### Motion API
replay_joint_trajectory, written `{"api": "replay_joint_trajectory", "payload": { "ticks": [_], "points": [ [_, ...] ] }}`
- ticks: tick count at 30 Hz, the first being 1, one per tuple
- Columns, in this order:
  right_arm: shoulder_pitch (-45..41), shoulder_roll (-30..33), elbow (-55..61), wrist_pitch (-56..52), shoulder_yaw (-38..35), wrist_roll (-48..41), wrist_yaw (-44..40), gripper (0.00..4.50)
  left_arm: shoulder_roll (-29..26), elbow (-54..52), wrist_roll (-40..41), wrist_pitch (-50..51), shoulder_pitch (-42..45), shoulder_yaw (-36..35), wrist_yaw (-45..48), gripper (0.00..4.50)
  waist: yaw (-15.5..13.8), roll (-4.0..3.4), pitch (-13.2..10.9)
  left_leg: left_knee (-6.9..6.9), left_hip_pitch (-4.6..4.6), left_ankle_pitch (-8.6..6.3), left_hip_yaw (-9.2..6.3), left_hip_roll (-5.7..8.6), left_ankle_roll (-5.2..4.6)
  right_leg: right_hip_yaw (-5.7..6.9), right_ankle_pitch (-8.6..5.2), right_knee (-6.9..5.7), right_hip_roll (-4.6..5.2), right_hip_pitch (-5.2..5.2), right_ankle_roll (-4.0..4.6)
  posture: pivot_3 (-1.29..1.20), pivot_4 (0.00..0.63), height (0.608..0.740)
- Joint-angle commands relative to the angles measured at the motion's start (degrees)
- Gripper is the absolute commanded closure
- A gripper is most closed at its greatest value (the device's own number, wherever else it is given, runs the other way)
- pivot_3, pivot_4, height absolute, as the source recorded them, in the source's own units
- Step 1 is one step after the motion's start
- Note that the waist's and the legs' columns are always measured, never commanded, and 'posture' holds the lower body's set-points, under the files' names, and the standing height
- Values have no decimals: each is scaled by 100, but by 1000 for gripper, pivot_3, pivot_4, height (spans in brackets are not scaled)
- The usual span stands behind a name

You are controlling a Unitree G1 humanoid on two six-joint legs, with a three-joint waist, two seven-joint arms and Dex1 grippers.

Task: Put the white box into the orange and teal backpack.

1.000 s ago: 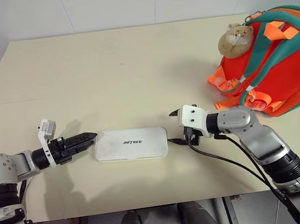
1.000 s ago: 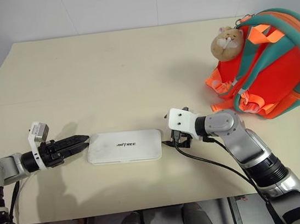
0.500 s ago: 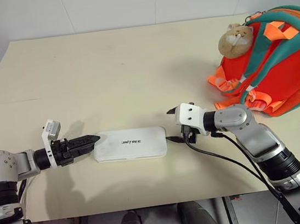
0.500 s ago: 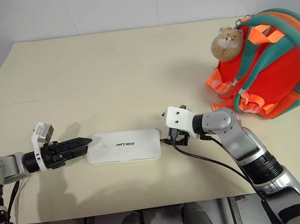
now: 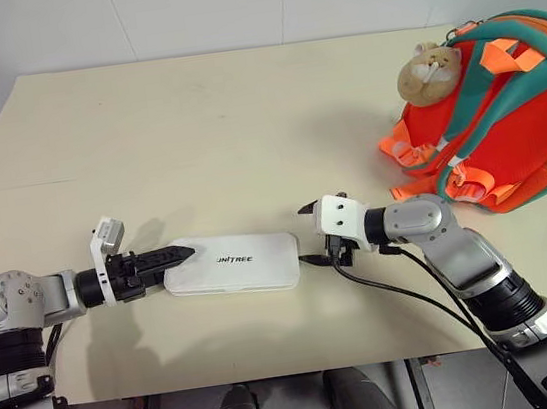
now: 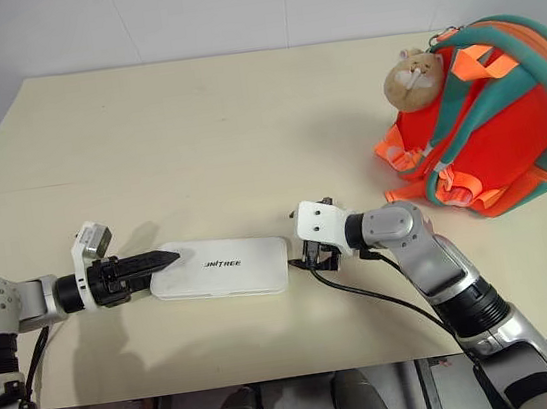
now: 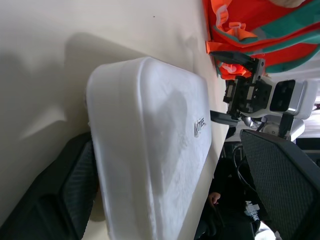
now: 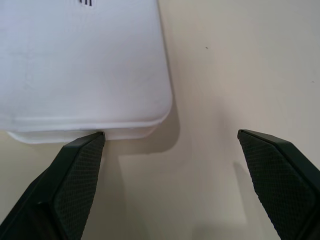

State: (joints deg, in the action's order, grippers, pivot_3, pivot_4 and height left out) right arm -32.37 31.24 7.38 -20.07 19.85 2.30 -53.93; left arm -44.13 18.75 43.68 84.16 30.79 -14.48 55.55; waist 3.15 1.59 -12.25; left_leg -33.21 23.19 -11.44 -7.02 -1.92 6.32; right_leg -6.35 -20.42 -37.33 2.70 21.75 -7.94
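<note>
The white box lies flat near the table's front edge, dark lettering up. My left gripper is open at the box's left end. In the left wrist view one finger rests at table level against that end and the other finger hovers above the lid. My right gripper stands open just off the box's right end. One of its fingertips is at the box's corner, the other is over bare table. The orange and teal backpack stands at the far right with a tan plush charm on top.
The beige table stretches wide behind the box, up to a white wall. A black cable trails from my right wrist across the tabletop. The backpack's orange strap loops lie on the table between the backpack and my right gripper.
My left gripper has slid right, from just short of the box to over its left end. The box has shifted slightly left.
</note>
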Motion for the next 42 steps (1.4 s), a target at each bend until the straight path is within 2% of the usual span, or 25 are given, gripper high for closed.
{"api": "replay_joint_trajectory", "payload": {
  "ticks": [1, 7, 16, 18, 19, 23, 28, 34, 37, 42],
  "points": [
    [-112, -35, 106, 125, -10, -2, -9, 11, -3, -194, 204, -4, 63, -67, 85, 0, 2, 0, 0, 0, 0, 0, 0, 0, 0, 0, 0, 0, 0, 0, 0, 0, 150, 740],
    [-121, -26, 77, 142, -22, 6, -11, 11, -58, -170, 156, -189, 44, 120, 288, 0, -3, 0, 0, 0, 0, 0, 0, 0, 0, 0, 0, 0, 0, 1, 0, 0, 150, 740],
    [-99, 21, 125, 113, -83, 4, 12, 0, -27, 141, 105, -380, 192, 249, 471, 2608, -3, 0, 0, 0, 1, 0, 0, 0, 0, 0, 0, 0, 0, 1, 0, 0, 150, 740],
    [-81, 39, 147, 108, -99, 0, 19, 0, 2, 198, 114, -393, 229, 216, 441, 3052, -3, 0, 0, -1, 0, 0, 0, 0, 0, 1, 0, -1, -1, 1, 0, 0, 150, 740],
    [-73, 48, 157, 105, -106, 0, 21, 0, 14, 227, 110, -415, 242, 206, 422, 3136, -1, 0, 0, -1, 0, 1, -1, 0, 0, 1, 0, -1, 0, 1, 0, 0, 150, 740],
    [-35, 68, 225, 73, -166, -10, 71, 0, 125, 499, 106, -543, 294, -11, 285, 3138, 3, 0, 0, -1, 0, 1, 0, 0, 1, 0, 0, -2, 0, 0, 0, 0, 150, 740],
    [51, -61, 386, -217, -575, -140, 511, 0, 463, 727, 337, -586, 471, -861, -284, 3138, -4, 1, 0, -6, 1, 1, -2, 0, 0, 1, 0, -6, 0, 1, 0, 0, 150, 740],
    [473, -651, 1040, -913, -1763, -732, 1529, 0, 916, 616, 589, -696, 302, -1853, -1032, 3140, -22, 1, 1, 0, 2, 2, -6, 0, 3, 2, 0, -5, 0, 2, 0, 0, 150, 740],
    [943, -1148, 1783, -1362, -2712, -1263, 2210, 0, 1253, 512, 781, -860, 229, -2414, -1495, 3141, -37, 2, 1, 4, 3, 2, -6, 0, 4, 2, -1, -4, 1, 4, 0, 0, 150, 740],
    [1777, -1340, 2854, -1953, -3779, -2158, 2519, 0, 1935, 24, 1172, -934, 103, -2887, -2159, 3142, -111, 2, 1, 3, 7, 3, -6, 0, 5, 1, -1, -5, 2, 7, 0, 0, 150, 740]
  ]
}}
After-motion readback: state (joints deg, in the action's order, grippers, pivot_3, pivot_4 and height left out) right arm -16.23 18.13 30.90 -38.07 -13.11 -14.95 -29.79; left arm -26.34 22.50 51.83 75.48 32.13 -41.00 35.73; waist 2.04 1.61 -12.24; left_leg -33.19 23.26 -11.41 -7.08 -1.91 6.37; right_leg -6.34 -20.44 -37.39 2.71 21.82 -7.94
